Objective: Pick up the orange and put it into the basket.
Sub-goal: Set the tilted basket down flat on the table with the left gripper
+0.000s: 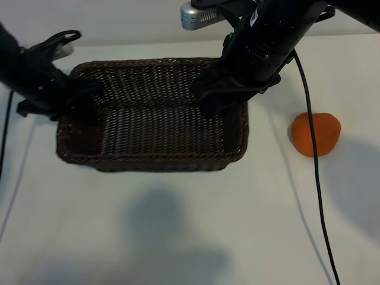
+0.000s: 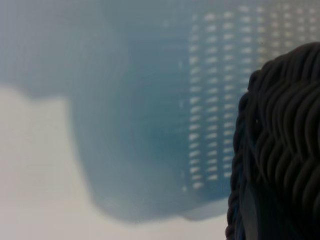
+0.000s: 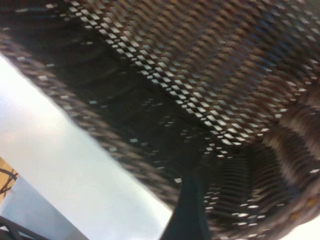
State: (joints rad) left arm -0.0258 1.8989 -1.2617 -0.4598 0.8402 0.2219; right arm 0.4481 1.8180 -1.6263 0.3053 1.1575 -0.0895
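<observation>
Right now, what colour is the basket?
Dark brown woven wicker basket, clearest in the exterior view.

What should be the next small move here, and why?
Probably lift the right gripper out of the basket and swing it toward the orange. The orange lies on the table outside the basket, untouched; that gripper stands open and is nearer than the left gripper at the far end.

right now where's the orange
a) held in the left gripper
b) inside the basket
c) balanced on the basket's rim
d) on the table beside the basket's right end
d, the orange lies on the white table clear of the right end of the basket, with no gripper on it.
</observation>
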